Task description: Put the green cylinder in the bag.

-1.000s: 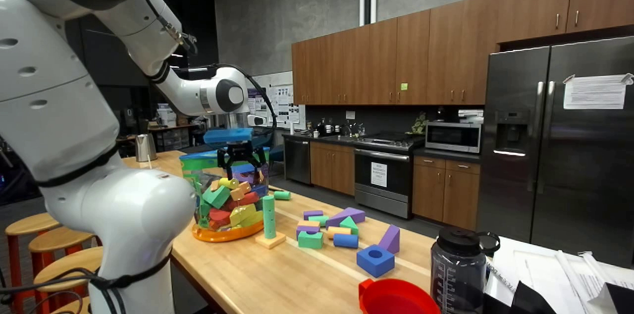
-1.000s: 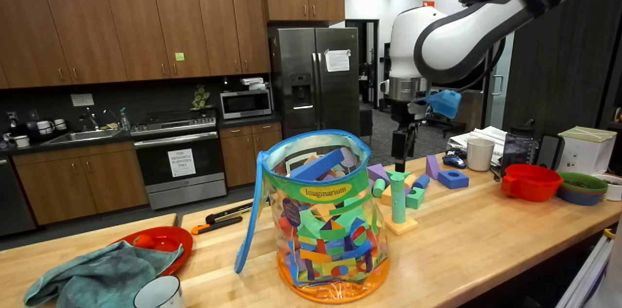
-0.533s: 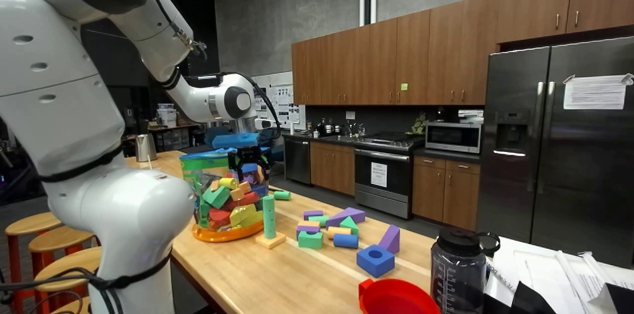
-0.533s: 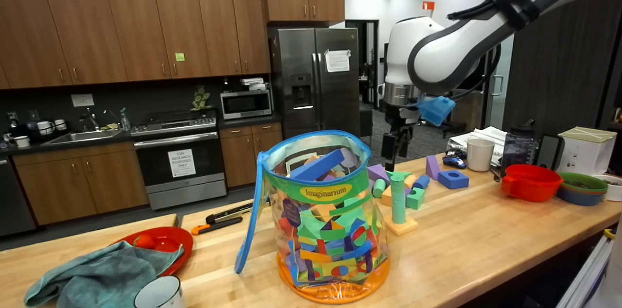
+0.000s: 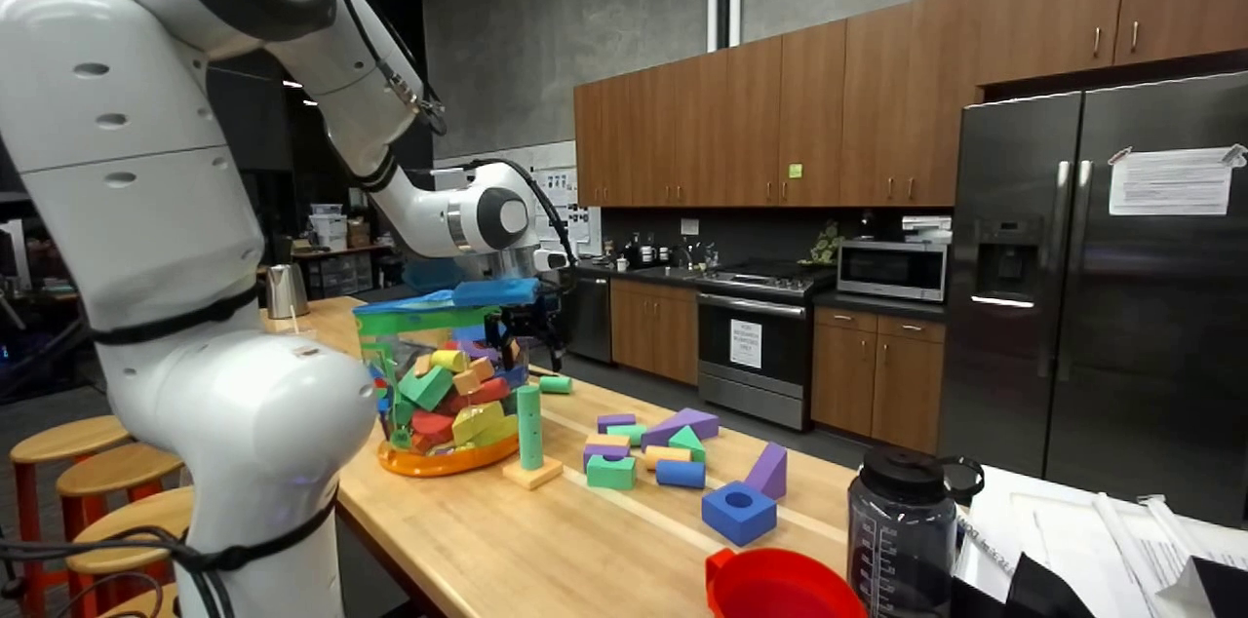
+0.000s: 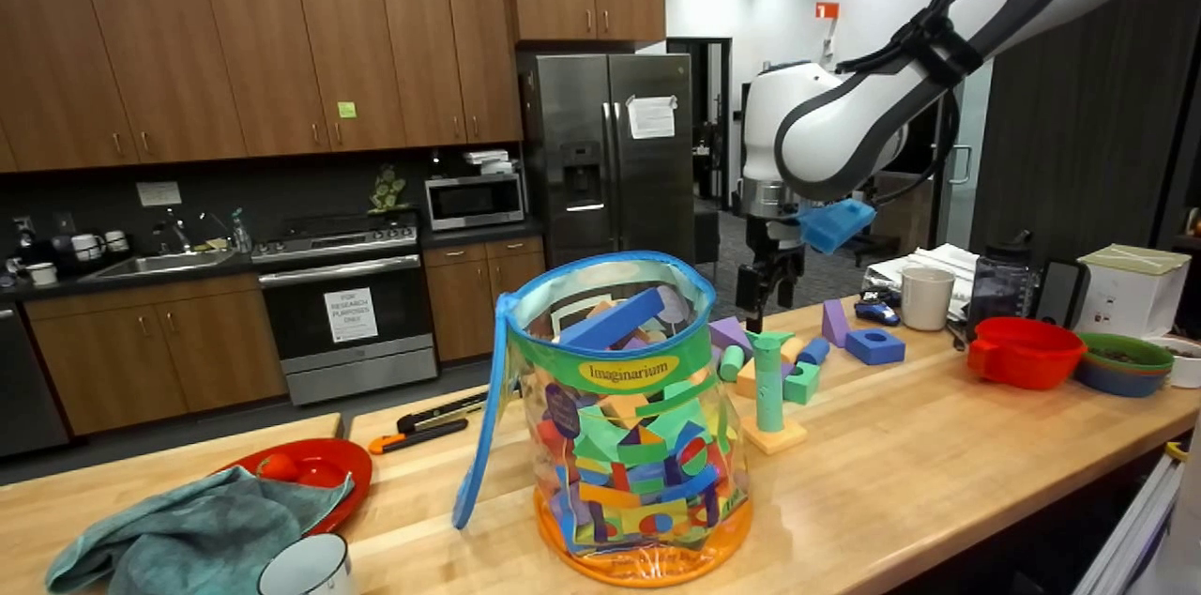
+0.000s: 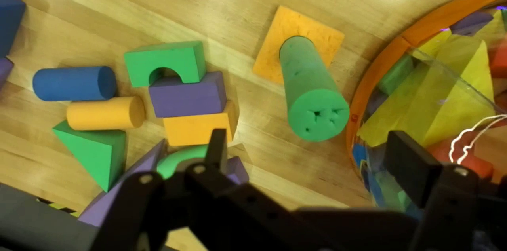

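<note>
Reading "Imaginarium", the bag (image 6: 629, 374) stands beside the upright green cylinder (image 6: 769, 389), claw (image 7: 307, 146) spread apart.

White arm (image 5: 185, 218) arched high at left in an exterior view, gripper (image 7: 311, 148) pointing down, fingers (image 7: 414, 168) spread wide

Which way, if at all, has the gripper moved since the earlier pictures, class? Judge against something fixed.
Yes: in an exterior view, the gripper has shifted rightward and slightly down in the picture, relative to the unmoved bag.
</note>
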{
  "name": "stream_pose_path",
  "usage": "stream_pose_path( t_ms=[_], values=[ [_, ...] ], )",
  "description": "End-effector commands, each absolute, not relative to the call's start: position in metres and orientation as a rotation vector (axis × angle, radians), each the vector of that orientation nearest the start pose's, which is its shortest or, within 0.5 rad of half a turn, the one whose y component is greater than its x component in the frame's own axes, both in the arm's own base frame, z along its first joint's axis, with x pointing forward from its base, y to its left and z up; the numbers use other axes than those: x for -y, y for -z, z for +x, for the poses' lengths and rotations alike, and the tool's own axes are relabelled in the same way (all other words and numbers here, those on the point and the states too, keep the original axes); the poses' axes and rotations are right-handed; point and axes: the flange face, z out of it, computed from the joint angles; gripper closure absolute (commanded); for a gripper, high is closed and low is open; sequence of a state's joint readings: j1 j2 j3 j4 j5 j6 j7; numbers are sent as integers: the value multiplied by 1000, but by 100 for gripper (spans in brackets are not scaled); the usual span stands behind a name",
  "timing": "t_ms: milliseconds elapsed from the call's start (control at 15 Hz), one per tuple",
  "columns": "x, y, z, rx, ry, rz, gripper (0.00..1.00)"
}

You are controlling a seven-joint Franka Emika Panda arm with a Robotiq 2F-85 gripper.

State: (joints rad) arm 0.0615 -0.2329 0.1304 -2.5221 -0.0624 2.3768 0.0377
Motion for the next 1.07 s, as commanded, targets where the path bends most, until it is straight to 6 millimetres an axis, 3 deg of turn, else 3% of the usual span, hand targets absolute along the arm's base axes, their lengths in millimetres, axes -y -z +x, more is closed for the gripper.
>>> stream_pose_path(
  t_ms=[0,267,667,733,800,933,1000],
  values=[
    [-77,-347,448,259,70,-3190,0],
    [-77,-325,447,251,-12,-3169,0],
    [-83,-312,445,257,-65,-3152,0],
    [-85,-311,445,265,-69,-3153,3],
    [-87,-309,444,274,-73,-3154,26],
    [-89,-308,443,288,-75,-3156,29],
    [-90,-307,444,293,-75,-3159,35]
  ],
)
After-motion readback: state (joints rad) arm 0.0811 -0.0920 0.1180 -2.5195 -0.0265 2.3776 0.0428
